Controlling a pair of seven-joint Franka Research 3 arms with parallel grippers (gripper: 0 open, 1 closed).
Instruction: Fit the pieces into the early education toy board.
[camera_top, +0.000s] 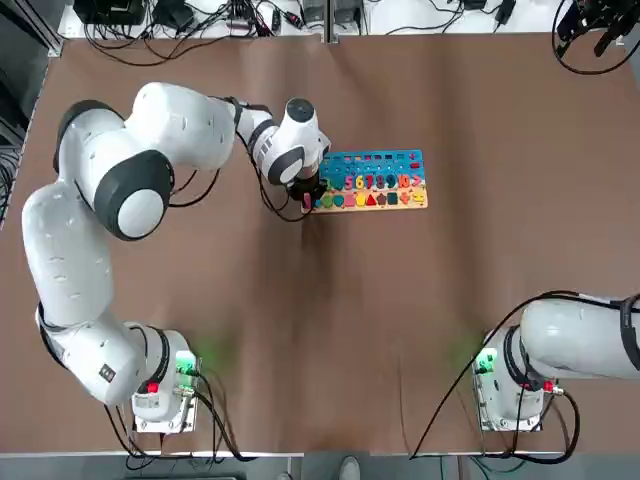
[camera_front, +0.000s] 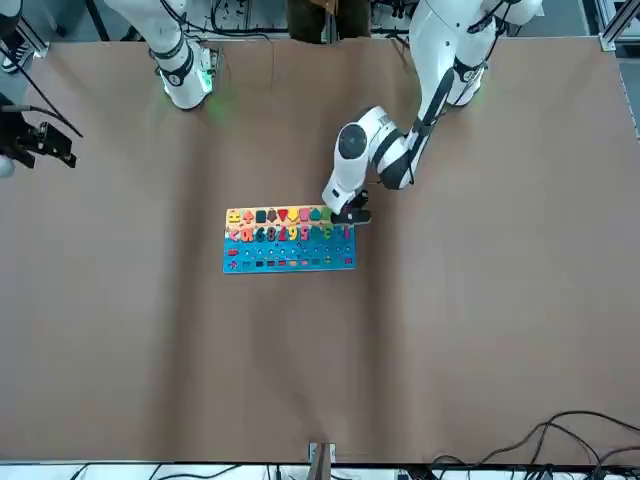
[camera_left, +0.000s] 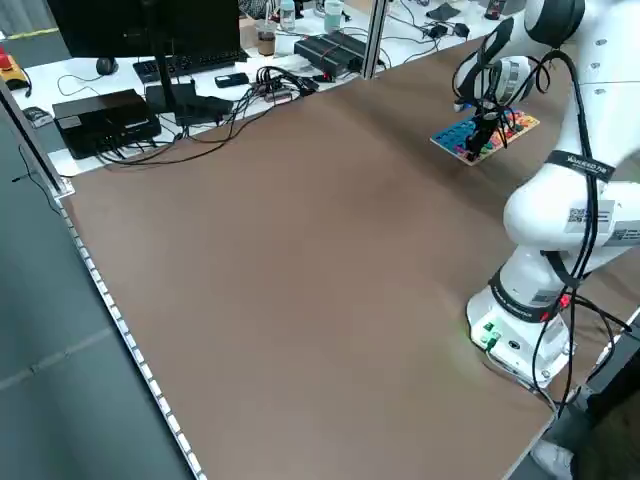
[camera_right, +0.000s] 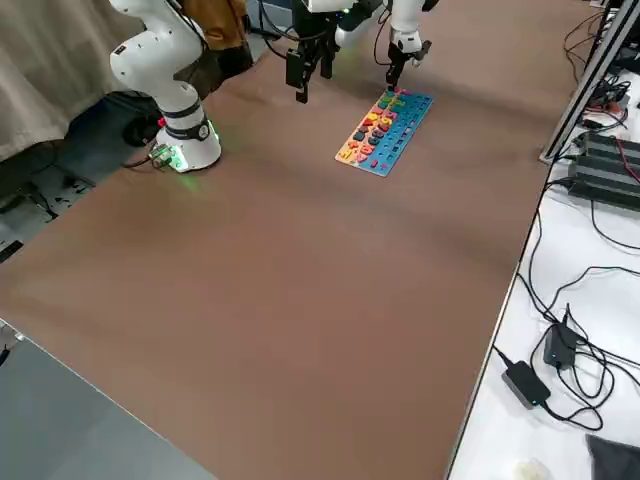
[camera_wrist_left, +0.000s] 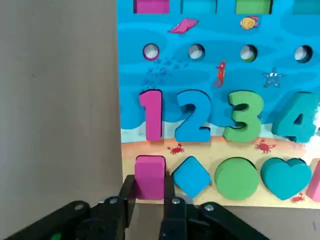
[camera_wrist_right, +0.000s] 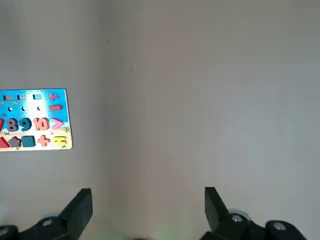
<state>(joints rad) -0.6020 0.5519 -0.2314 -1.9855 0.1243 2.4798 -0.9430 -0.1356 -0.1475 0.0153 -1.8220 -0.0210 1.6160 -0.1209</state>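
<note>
The early education toy board (camera_top: 385, 168) lies flat in the table's far middle, its blue part away from the robot and its tan strip (camera_wrist_left: 220, 152) nearer. My left gripper (camera_wrist_left: 148, 189) stands over the board's left end, shut on a pink rectangular piece (camera_wrist_left: 150, 170) that sits at the first place in the tan strip, beside a blue diamond (camera_wrist_left: 192, 176). From overhead the left gripper (camera_top: 308, 198) hides that piece. My right gripper (camera_wrist_right: 148, 202) hangs open and empty high over the table's right side, well away from the board (camera_wrist_right: 35, 100).
Numbers and shapes fill the board's rows (camera_wrist_left: 192, 120), and small round holes (camera_wrist_left: 196, 51) dot the blue part. Bare brown tabletop (camera_top: 320, 330) surrounds the board. Cables and electronics (camera_left: 130, 110) lie past the table's far edge. Both arm bases (camera_top: 160, 400) stand at the near edge.
</note>
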